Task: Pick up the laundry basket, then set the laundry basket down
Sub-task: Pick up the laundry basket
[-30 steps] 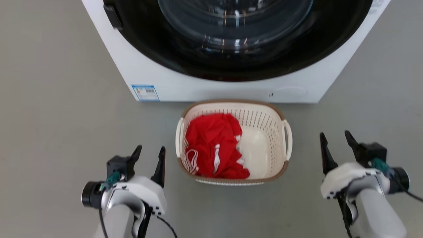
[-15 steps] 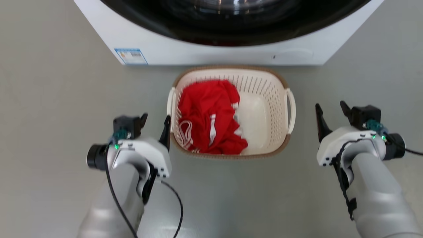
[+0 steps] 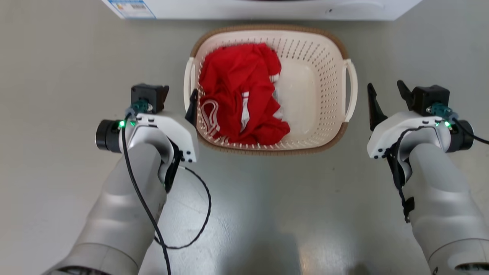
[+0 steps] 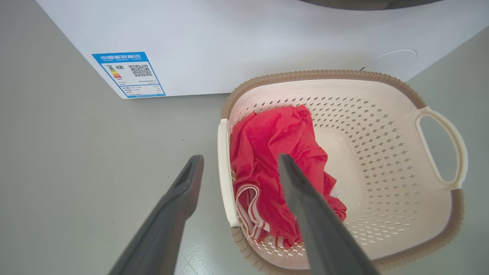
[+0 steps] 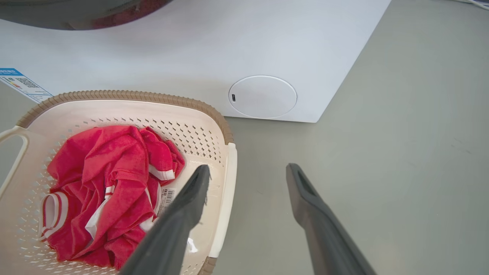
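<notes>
Grey floor all round. White washing machine stands at the far side, just behind the laundry basket, with one blue label at its left corner and one round cover low on the right. One black cable loops beside the left forearm.

Left gripper has its jaws spread wide and holds nothing. In its wrist view one finger is over bare floor and the other over the basket's inside, with the left handle between them. Contact cannot be told.

The basket sits on the floor between the two grippers: one basket, brown rim, two white loop handles. Inside is one crumpled red garment with white trim, filling the left half, and the right half of the bottom is bare.

Right handle is free. Right gripper is also spread wide and empty, just beside that handle, with a strip of floor between them.
</notes>
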